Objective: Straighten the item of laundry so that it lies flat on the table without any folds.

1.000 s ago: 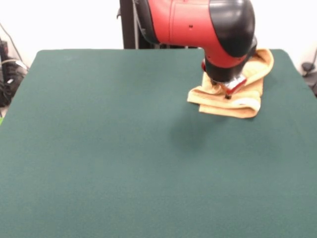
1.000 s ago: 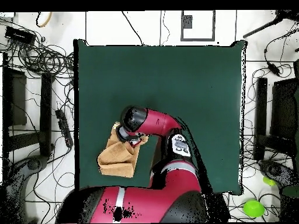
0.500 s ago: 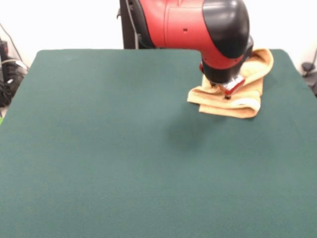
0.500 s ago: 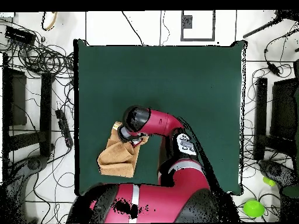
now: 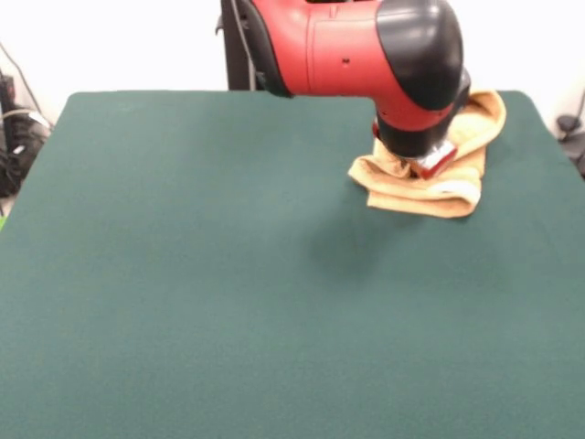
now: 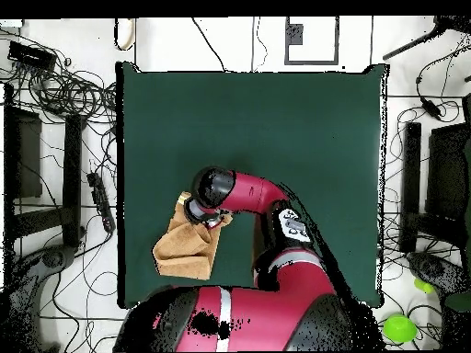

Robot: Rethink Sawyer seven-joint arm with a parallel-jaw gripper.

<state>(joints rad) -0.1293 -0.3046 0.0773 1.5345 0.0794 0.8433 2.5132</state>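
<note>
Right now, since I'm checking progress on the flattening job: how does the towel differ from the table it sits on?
The towel is orange-tan; the table is dark green. The towel is bunched in folds with layered edges, while the table's cloth lies smooth and flat. The towel is small, covering only a patch near one table corner in the front view; the table is far bigger. The pincer sits at the towel, hidden under the arm's head. Both surfaces are cloth.

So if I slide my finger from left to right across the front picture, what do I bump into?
Tangled cables at the left edge → bare green table → the crumpled towel, with the robot's gripper down on it.
</note>
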